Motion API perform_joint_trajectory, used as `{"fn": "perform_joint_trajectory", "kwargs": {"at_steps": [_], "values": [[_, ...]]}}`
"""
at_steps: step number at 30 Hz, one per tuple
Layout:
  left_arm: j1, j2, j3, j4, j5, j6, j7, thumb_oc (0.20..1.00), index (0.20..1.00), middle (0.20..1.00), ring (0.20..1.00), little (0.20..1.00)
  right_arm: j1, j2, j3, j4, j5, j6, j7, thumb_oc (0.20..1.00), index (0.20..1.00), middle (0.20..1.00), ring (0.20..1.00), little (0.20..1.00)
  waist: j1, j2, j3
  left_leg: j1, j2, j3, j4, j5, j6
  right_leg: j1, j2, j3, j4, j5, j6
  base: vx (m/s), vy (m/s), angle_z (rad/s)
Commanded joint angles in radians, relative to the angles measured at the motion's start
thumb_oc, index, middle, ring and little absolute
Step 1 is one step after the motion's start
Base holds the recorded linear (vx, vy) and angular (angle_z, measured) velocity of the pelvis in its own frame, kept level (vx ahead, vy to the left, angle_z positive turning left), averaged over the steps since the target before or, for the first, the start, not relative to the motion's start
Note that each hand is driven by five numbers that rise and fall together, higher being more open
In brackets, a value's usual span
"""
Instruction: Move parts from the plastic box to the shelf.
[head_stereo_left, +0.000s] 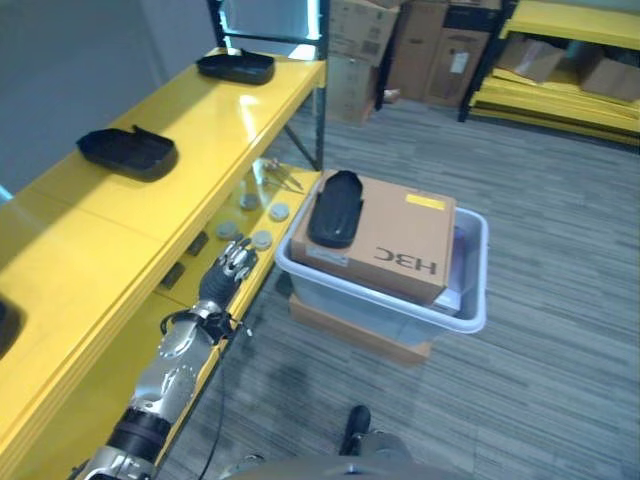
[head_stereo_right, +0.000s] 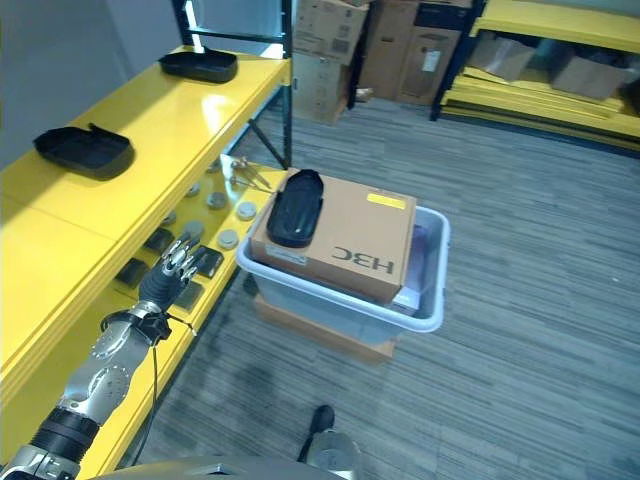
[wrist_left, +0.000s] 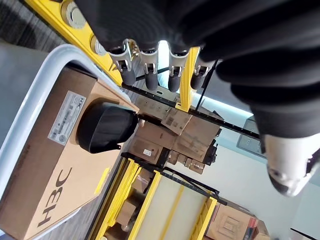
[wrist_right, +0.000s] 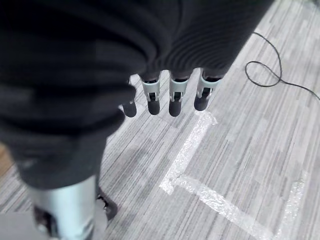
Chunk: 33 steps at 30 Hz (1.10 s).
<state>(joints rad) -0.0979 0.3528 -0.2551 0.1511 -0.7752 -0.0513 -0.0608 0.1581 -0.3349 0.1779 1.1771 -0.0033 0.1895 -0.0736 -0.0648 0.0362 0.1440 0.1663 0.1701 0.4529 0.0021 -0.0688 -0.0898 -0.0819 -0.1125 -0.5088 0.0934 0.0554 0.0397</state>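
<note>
Floor: grey striped carpet (head_stereo_left: 560, 300) fills the right and lower parts of my head view; pale tape lines (wrist_right: 200, 185) cross it in my right wrist view.
Shelf: the long yellow shelf (head_stereo_left: 190, 130) runs up the left side of the frame, with a lower level under it holding small round discs (head_stereo_left: 262, 238).
Background: stacked cardboard cartons (head_stereo_left: 420, 45) and more yellow racking (head_stereo_left: 570, 60) sit along the top edge.
Plastic box: the pale box (head_stereo_left: 470, 300) stands at centre frame, just beside the shelf's lower level, on a flat carton.
Cardboard box: a brown box (head_stereo_left: 400, 235) lies inside the plastic box.
Part in box: one black part (head_stereo_left: 334, 208) rests on the cardboard box's left end.
Parts on shelf: I see three black parts on the top level, one at left (head_stereo_left: 128, 152), one at upper left (head_stereo_left: 236, 66), one cut off by the left edge.
Left hand: my left hand (head_stereo_left: 226, 272) hangs at lower left, beside the shelf's lower edge, fingers relaxed, holding nothing.
Right hand: my right hand (wrist_right: 170, 95) hangs over the floor, fingers loose, empty.
</note>
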Motion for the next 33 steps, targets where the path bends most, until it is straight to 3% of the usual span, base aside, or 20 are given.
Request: {"fn": "perform_joint_trajectory", "kwargs": {"at_steps": [1,2,3,4,6,8,9,12,13,14,19,22,27,31,32,33], "values": [[-0.003,0.026,-0.017,0.026,0.093,0.006,0.042,1.000,1.000,1.000,1.000,1.000,-0.022,0.018,-0.003,0.061,0.020,-0.017,-0.038,1.000,1.000,1.000,1.000,1.000,0.026,-0.046,-0.020,-0.045,-0.085,0.022,0.031,0.003,0.091,0.052,-0.066,0.054,-0.089,0.078,0.111,0.11,-0.190,-0.12],[-0.004,0.024,-0.019,0.037,0.100,0.002,0.044,1.000,1.000,1.000,1.000,1.000,-0.022,0.017,-0.005,0.061,0.018,-0.018,-0.038,1.000,1.000,1.000,1.000,1.000,0.026,-0.045,-0.021,-0.047,-0.081,0.022,0.037,0.001,0.089,0.053,-0.064,0.053,-0.089,0.076,0.108,0.13,-0.248,-0.44],[-0.001,0.017,-0.033,0.129,0.168,0.010,0.062,1.000,1.000,1.000,1.000,1.000,-0.023,0.001,-0.015,0.061,0.007,-0.024,-0.045,1.000,1.000,1.000,1.000,1.000,0.027,-0.048,-0.019,-0.085,-0.040,0.008,0.139,0.022,0.056,0.062,-0.047,0.058,-0.096,0.058,0.078,0.15,-0.317,-0.49],[0.002,0.013,-0.037,0.185,0.193,0.019,0.095,1.000,1.000,1.000,1.000,1.000,-0.035,-0.017,-0.014,0.058,0.014,-0.031,-0.060,1.000,1.000,1.000,1.000,1.000,0.037,-0.051,-0.008,-0.146,-0.007,-0.041,0.263,0.070,0.022,0.075,-0.029,0.079,-0.108,0.047,0.053,0.16,-0.371,-0.52],[0.018,0.003,-0.026,0.270,0.184,0.011,0.117,1.000,1.000,1.000,1.000,1.000,-0.065,-0.057,-0.025,0.053,0.056,-0.057,-0.081,1.000,1.000,1.000,1.000,1.000,0.066,-0.048,0.021,-0.269,-0.005,-0.189,0.443,0.132,-0.008,0.097,-0.001,0.135,-0.126,0.038,0.021,0.02,-0.145,-0.86],[0.050,0.011,-0.020,0.334,0.287,-0.011,0.143,1.000,1.000,1.000,1.000,1.000,-0.114,-0.089,-0.048,0.051,0.124,-0.103,-0.107,1.000,1.000,1.000,1.000,1.000,0.093,-0.046,0.044,-0.316,-0.068,-0.273,0.386,0.142,0.024,0.084,-0.004,0.191,-0.129,0.052,0.018,-0.02,0.139,-1.43],[0.089,0.016,-0.018,0.404,0.265,-0.017,0.147,1.000,1.000,1.000,1.000,1.000,-0.151,-0.114,-0.061,0.038,0.164,-0.142,-0.120,1.000,1.000,1.000,1.000,1.000,0.110,-0.037,0.056,-0.283,-0.079,-0.317,0.213,0.137,0.033,0.082,-0.007,0.224,-0.147,0.063,0.039,0.11,0.250,-1.64],[0.120,0.001,0.005,0.522,0.345,-0.043,0.160,1.000,1.000,1.000,1.000,1.000,-0.185,-0.148,-0.071,-0.030,0.202,-0.168,-0.137,1.000,1.000,1.000,1.000,1.000,0.127,-0.016,0.071,-0.317,-0.037,-0.392,0.073,0.263,0.005,0.104,-0.004,0.262,-0.164,0.061,0.044,0.15,0.221,-0.85],[0.121,-0.019,0.017,0.606,0.366,-0.061,0.155,1.000,1.000,1.000,1.000,1.000,-0.202,-0.156,-0.055,-0.133,0.227,-0.152,-0.174,1.000,1.000,1.000,1.000,1.000,0.127,-0.015,0.077,-0.328,-0.032,-0.418,0.071,0.252,0.012,0.113,-0.019,0.276,-0.146,0.043,0.041,0.18,0.333,-0.73],[0.123,-0.033,0.019,0.662,0.428,-0.063,0.184,1.000,1.000,1.000,1.000,1.000,-0.214,-0.161,-0.049,-0.253,0.272,-0.118,-0.207,1.000,1.000,1.000,1.000,1.000,0.121,-0.016,0.076,-0.293,-0.042,-0.405,0.058,0.199,0.018,0.105,-0.043,0.267,-0.124,0.030,0.051,0.14,0.324,-0.76],[0.149,-0.028,0.029,0.769,0.512,-0.063,0.226,1.000,1.000,1.000,1.000,1.000,-0.178,-0.164,-0.102,-0.495,0.375,-0.093,-0.235,1.000,1.000,1.000,1.000,1.000,0.096,-0.025,0.079,-0.253,-0.066,-0.378,0.071,0.145,0.035,0.082,-0.072,0.264,-0.091,0.030,0.071,0.05,0.127,-0.25],[0.194,-0.027,0.042,0.867,0.552,-0.073,0.257,1.000,1.000,1.000,1.000,1.000,-0.191,-0.180,-0.170,-0.601,0.415,-0.161,-0.228,1.000,1.000,1.000,1.000,1.000,0.094,-0.037,0.071,-0.219,-0.088,-0.370,0.062,0.119,0.058,0.079,-0.077,0.281,-0.093,0.041,0.084,0.11,0.082,0.02],[0.225,-0.034,0.053,0.908,0.566,-0.088,0.258,1.000,1.000,1.000,1.000,1.000,-0.226,-0.201,-0.229,-0.770,0.411,-0.192,-0.272,1.000,1.000,1.000,1.000,1.000,0.100,-0.044,0.054,-0.193,-0.097,-0.354,0.036,0.109,0.071,0.089,-0.078,0.280,-0.114,0.050,0.094,0.07,0.046,-0.12],[0.243,-0.045,0.053,0.911,0.583,-0.107,0.244,1.000,1.000,1.000,1.000,1.000,-0.275,-0.227,-0.264,-0.942,0.386,-0.171,-0.298,1.000,1.000,1.000,1.000,1.000,0.114,-0.045,0.047,-0.186,-0.102,-0.357,0.015,0.107,0.077,0.092,-0.077,0.273,-0.129,0.054,0.100,0.04,0.046,0.02],[0.245,-0.044,0.055,0.917,0.590,-0.110,0.225,1.000,1.000,1.000,1.000,1.000,-0.371,-0.266,-0.253,-1.014,0.332,-0.094,-0.295,1.000,1.000,1.000,1.000,1.000,0.132,-0.045,0.037,-0.185,-0.102,-0.355,0.000,0.107,0.073,0.094,-0.078,0.259,-0.148,0.057,0.104,0.04,0.088,0.07],[0.245,-0.044,0.052,0.917,0.599,-0.106,0.223,1.000,1.000,1.000,1.000,1.000,-0.404,-0.276,-0.239,-1.016,0.323,-0.061,-0.274,1.000,1.000,1.000,1.000,1.000,0.140,-0.046,0.035,-0.188,-0.103,-0.358,-0.004,0.108,0.071,0.094,-0.078,0.255,-0.152,0.057,0.105,0.03,0.075,0.08]]}}
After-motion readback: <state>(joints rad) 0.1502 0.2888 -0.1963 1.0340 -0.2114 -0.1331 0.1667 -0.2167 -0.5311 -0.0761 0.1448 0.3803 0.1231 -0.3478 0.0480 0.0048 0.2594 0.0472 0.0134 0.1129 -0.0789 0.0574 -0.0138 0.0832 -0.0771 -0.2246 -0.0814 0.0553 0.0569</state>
